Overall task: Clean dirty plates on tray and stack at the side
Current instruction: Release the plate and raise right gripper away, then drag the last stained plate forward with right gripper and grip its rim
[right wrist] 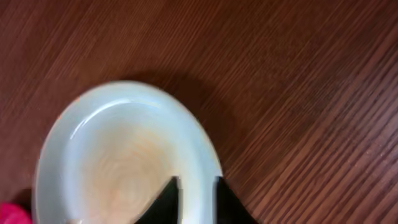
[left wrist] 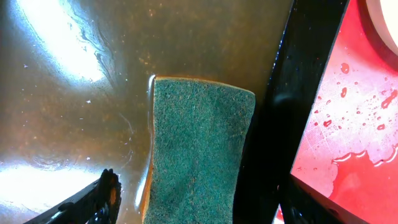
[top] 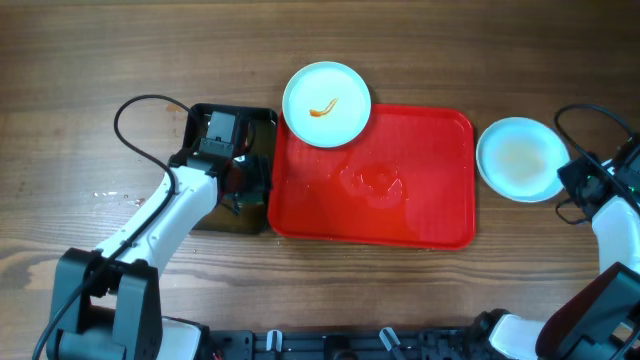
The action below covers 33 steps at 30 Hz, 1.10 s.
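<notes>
The red tray [top: 430, 200] lies in the middle, wet, with no plate fully on it. One dirty plate [top: 327, 103] with an orange streak overlaps the tray's far left corner. A second plate [top: 518, 157] with a faint brown smear lies on the table right of the tray. My right gripper [top: 572, 178] is at its right rim. In the right wrist view the fingers [right wrist: 198, 190] are nearly closed above the rim of that plate [right wrist: 118, 155]. My left gripper [left wrist: 208, 199] is open, its fingers on either side of a green sponge [left wrist: 199, 149]. A third plate is out of view.
A black tray [top: 262, 118] of brownish water sits left of the red tray, under my left gripper [top: 235, 185]. A puddle [top: 380, 182] lies on the red tray. A cable [top: 135, 125] loops at the far left.
</notes>
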### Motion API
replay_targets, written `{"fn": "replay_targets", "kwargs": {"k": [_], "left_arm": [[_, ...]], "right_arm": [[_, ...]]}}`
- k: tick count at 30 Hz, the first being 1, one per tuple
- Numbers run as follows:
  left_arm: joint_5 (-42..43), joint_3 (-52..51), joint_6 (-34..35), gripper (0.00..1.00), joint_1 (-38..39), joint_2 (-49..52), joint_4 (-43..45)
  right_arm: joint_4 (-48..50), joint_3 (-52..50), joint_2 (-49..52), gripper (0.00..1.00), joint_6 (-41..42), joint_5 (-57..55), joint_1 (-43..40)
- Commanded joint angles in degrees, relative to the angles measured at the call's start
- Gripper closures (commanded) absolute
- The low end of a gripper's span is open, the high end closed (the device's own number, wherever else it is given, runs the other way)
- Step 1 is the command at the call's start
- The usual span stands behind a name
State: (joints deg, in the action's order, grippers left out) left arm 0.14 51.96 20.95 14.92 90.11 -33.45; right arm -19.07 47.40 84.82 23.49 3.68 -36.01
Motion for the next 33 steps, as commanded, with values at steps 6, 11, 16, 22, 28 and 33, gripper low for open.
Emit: {"fn": "replay_targets", "kwargs": {"k": [6,11,16,22,28,33], "left_arm": [[0.4,-0.2,0.8,0.21,-0.2,-0.2,0.0],[0.4,-0.2,0.8,0.21,-0.2,-0.2,0.1],[0.4,-0.2,0.8,0.20,-0.2,-0.2,0.7],[0.4,-0.2,0.8,0.20,-0.2,-0.2,0.6],[0.4,-0.2,0.8,0.21,-0.2,-0.2,0.6],[0.4,-0.2,0.8,0.21,-0.2,-0.2,0.6]], "right_arm": [[-5.0,0.7,0.3,0.64,-3.5,29.2,6.1],[-16.4,12.0,-0.2,0.65,-8.7,29.6,20.3],[-34.0,33.7,3.2,0.55,-17.0,23.9,31.4],[-32.5,44.8,13.6,0.51,-24.8,21.1,41.2],[-23.9,44.8,29.7,0.49,-15.3,21.1,46.5],[-19.0,44.8,38.4,0.55,-7.5,21.1,48.2]]}}
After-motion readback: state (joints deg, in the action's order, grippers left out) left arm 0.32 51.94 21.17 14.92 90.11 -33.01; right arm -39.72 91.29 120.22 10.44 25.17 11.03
